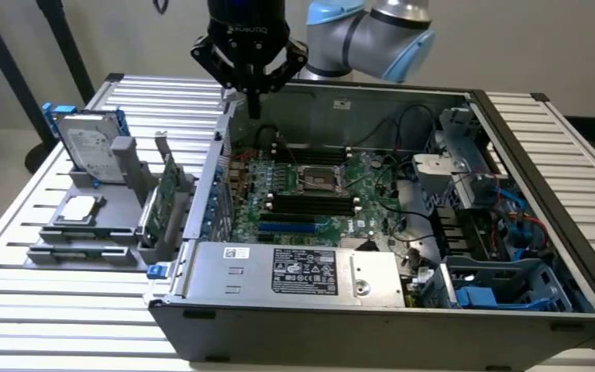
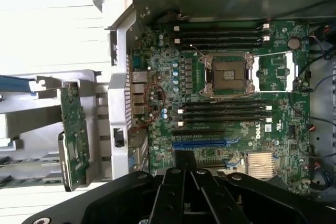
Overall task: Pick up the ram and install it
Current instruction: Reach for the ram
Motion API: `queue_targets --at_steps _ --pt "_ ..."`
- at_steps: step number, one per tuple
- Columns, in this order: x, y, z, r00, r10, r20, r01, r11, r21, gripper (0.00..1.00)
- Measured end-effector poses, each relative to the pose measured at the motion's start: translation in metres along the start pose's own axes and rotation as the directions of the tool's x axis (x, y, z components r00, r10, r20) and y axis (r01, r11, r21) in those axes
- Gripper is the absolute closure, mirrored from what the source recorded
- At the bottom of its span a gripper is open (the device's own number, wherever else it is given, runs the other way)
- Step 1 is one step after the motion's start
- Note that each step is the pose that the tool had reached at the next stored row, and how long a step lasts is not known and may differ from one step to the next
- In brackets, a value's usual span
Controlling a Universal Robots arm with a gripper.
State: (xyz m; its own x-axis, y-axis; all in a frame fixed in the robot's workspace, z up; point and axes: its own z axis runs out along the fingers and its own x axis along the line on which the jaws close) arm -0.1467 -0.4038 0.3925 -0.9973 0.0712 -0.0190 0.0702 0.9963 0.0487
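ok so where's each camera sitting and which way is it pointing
Exterior view: off the arm, raised beside the open computer case, looking down slantwise at the motherboard and the grey rack on the exterior view's left; arm and pincer show above.
Wrist view: on the wrist, looking straight down at the motherboard; the pincer's dark body shows.
Shared: motherboard, processor socket, the rack's green card.

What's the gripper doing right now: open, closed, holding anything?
Gripper: jaws closed, nothing visible between them, hovering above the open computer case.
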Motion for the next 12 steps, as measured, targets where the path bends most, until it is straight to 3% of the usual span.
queue_targets --at_steps 12 --pt "0.054 -0.0097 -0.0005 1.0 0.0 -0.0001 0.0 1.0 0.0001 0.89"
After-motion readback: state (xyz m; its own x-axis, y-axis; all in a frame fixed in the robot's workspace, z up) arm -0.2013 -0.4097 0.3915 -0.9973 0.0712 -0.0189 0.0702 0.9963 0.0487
